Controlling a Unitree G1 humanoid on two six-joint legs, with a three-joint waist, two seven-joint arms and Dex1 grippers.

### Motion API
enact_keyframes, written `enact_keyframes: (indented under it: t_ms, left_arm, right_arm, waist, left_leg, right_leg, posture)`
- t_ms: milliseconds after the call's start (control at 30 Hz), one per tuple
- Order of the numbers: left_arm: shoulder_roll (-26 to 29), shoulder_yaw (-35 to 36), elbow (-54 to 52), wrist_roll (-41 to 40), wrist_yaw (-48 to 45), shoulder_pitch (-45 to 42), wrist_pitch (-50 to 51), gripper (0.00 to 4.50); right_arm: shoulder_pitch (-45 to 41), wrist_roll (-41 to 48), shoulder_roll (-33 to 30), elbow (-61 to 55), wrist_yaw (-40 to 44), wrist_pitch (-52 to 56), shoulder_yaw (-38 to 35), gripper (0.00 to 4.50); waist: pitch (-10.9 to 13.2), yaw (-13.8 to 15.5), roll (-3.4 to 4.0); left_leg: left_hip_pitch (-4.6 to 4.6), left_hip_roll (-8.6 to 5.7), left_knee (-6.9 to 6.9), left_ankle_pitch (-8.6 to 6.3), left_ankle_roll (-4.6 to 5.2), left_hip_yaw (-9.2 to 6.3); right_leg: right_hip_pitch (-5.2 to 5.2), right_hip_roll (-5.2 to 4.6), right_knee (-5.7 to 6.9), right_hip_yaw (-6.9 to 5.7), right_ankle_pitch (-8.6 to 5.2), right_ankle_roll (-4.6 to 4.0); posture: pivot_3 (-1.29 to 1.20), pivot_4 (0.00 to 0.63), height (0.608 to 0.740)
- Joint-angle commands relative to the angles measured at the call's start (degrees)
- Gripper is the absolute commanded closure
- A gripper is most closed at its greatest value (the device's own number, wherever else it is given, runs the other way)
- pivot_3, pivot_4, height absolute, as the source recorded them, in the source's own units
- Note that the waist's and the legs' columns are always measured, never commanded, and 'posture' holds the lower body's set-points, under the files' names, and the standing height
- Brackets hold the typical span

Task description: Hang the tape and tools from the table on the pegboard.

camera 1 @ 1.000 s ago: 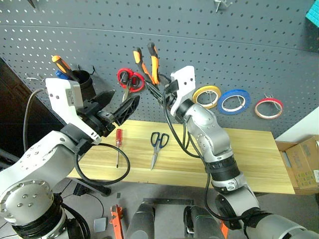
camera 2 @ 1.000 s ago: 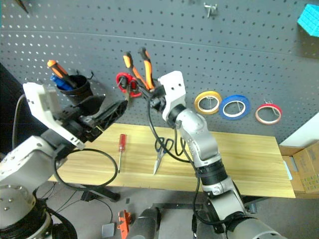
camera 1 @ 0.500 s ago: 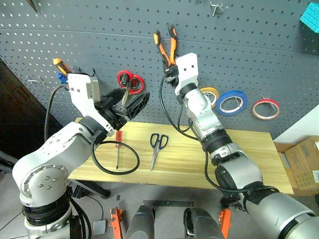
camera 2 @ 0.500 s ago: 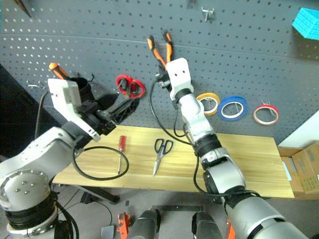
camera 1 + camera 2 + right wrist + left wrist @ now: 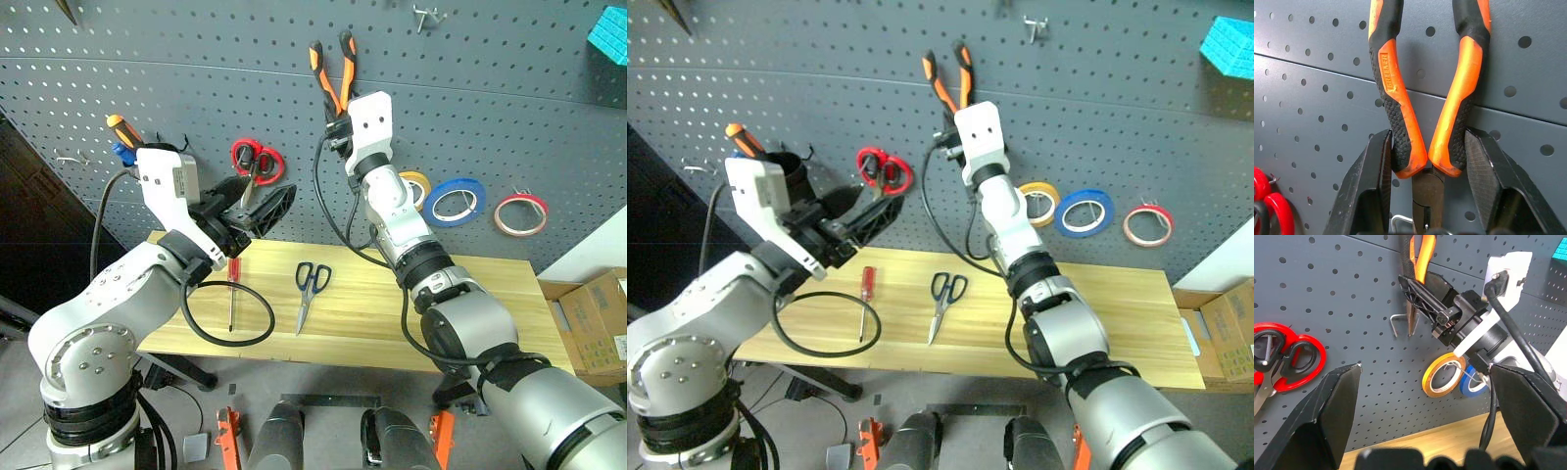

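Note:
My right gripper (image 5: pixel 1427 142) is shut on the pliers (image 5: pixel 1396 122), gripping the lower ends of the orange-and-black handles. It holds them high against the dark grey pegboard (image 5: pixel 490 108), handles up and nose down beside a metal hook (image 5: pixel 1396 325). The dark-handled scissors (image 5: pixel 312 284) and the red-handled screwdriver (image 5: pixel 232 284) lie on the wooden table (image 5: pixel 470 294). The red tape (image 5: pixel 527 213) hangs on the pegboard at the right. My left gripper (image 5: pixel 260 201) is open and empty above the table's left part, below the red-handled scissors.
On the pegboard hang red-handled scissors (image 5: pixel 257 157), a yellow roll (image 5: pixel 409 186) and a blue roll (image 5: pixel 458 200). A black cup with an orange-handled screwdriver (image 5: pixel 122 132) sits at the left. A cardboard box (image 5: pixel 598 323) stands beyond the table's right end.
My right arm has stretched out and lifted the pliers higher up the pegboard. The left gripper has stayed open and moved a little to the right.

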Motion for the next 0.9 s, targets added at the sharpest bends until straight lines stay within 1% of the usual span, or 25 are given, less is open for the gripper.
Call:
enact_keyframes:
  t_ms: [33,600,900]
  left_arm:
    - [0.67,0.30,-0.90,-0.39,-0.32,-0.25,-1.65,0.00]
    - [0.68,-0.22,-0.98,-0.57,-0.21,0.20,-2.22,0.00]
    - [1.76,0.72,-1.65,-1.98,0.66,0.63,-1.87,0.00]
  right_arm:
    - [-2.70,1.35,-0.41,-2.72,-0.79,-1.43,-1.91,2.76]
    - [-7.24,2.18,-0.23,-1.42,-2.09,-2.14,-3.63,2.76]
    - [-3.91,1.47,1.22,1.92,-4.34,-5.29,-3.21,2.76]
  waist:
    - [0.00,0.01,0.00]
    - [0.01,-0.05,0.01]
    - [0.01,0.01,0.01]
  left_leg:
    - [0.00,0.00,0.00,0.00,0.00,0.00]
    - [0.03,0.00,0.01,0.02,0.03,0.00]
    - [0.04,0.01,-0.04,0.02,0.03,0.00]
  right_leg:
    - [0.00,0.00,0.00,0.00,0.01,-0.01]
    - [0.01,0.01,0.02,0.00,-0.01,0.02]
    - [0.01,0.01,0.00,0.00,-0.02,-0.01]
  posture:
    - [0.26,0.098,0.740]
    - [0.27,0.098,0.740]
    - [0.29,0.104,0.740]
